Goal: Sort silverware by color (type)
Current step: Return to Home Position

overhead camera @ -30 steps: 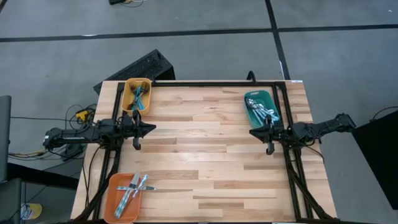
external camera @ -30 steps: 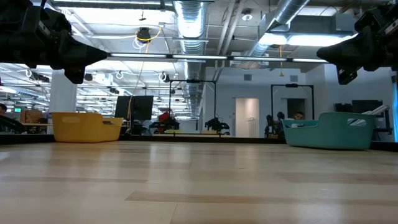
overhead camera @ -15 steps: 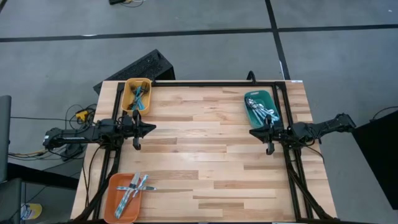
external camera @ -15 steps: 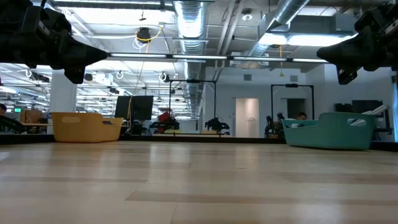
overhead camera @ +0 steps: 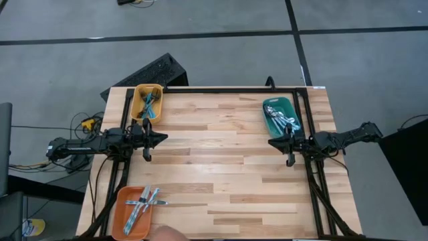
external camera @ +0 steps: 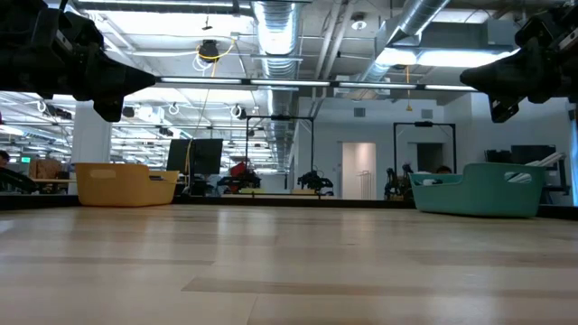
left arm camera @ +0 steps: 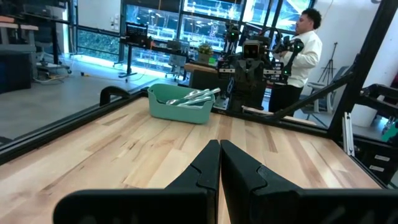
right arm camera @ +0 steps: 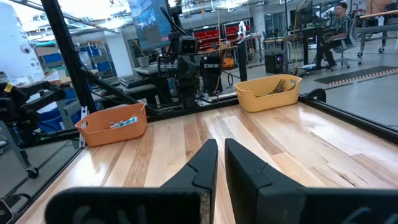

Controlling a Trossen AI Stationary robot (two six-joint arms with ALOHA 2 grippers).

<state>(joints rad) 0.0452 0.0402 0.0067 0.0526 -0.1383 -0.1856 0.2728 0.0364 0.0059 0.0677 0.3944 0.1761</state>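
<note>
Silverware (overhead camera: 146, 199) looks light, stiff and slick, so we would pinch a slim handle mid-length. Our left fingers (left arm camera: 205, 169) are pressed together and right fingers (right arm camera: 203, 165) are slightly open, both empty.

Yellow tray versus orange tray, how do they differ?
Yellow tray sits top-left in the high view; orange tray sits bottom-left. The yellow tray's silverware stays inside; the orange tray's pokes past its rim. Both are rectangular trays holding blue-handled pieces.
</note>
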